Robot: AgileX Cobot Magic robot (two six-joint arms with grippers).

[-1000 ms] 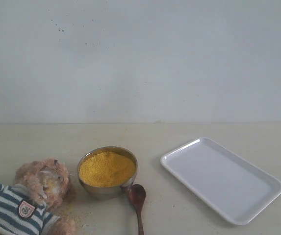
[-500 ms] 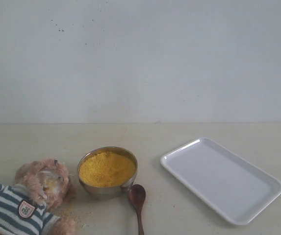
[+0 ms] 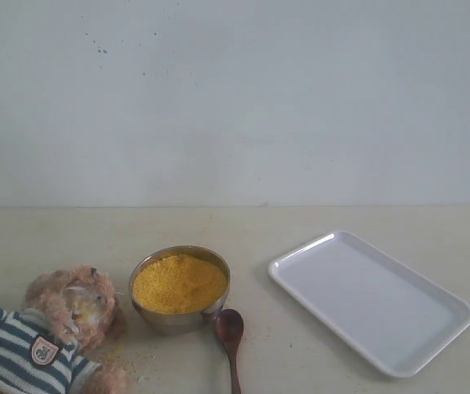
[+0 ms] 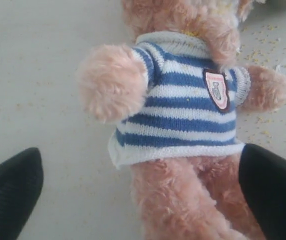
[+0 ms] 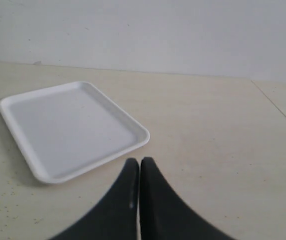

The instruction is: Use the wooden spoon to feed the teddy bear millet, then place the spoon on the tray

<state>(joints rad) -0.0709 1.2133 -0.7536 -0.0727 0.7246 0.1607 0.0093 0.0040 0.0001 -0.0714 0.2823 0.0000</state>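
My left gripper hangs over the bear with its jaws wide apart, one on each side of the legs. I judge this is to take hold of the bear and steady it for feeding, because it lies face up at the lower left of the exterior view, close to the frame edge. The right gripper has its jaws pressed together on nothing and looks toward the tray, which is bare. The spoon lies just beside the bowl, and its handle runs out of the lower edge, so I cannot see the end. The millet is heaped to the rim, so a scoop should be shallow. Between bowl and tray the table is open, which gives room for the right arm.
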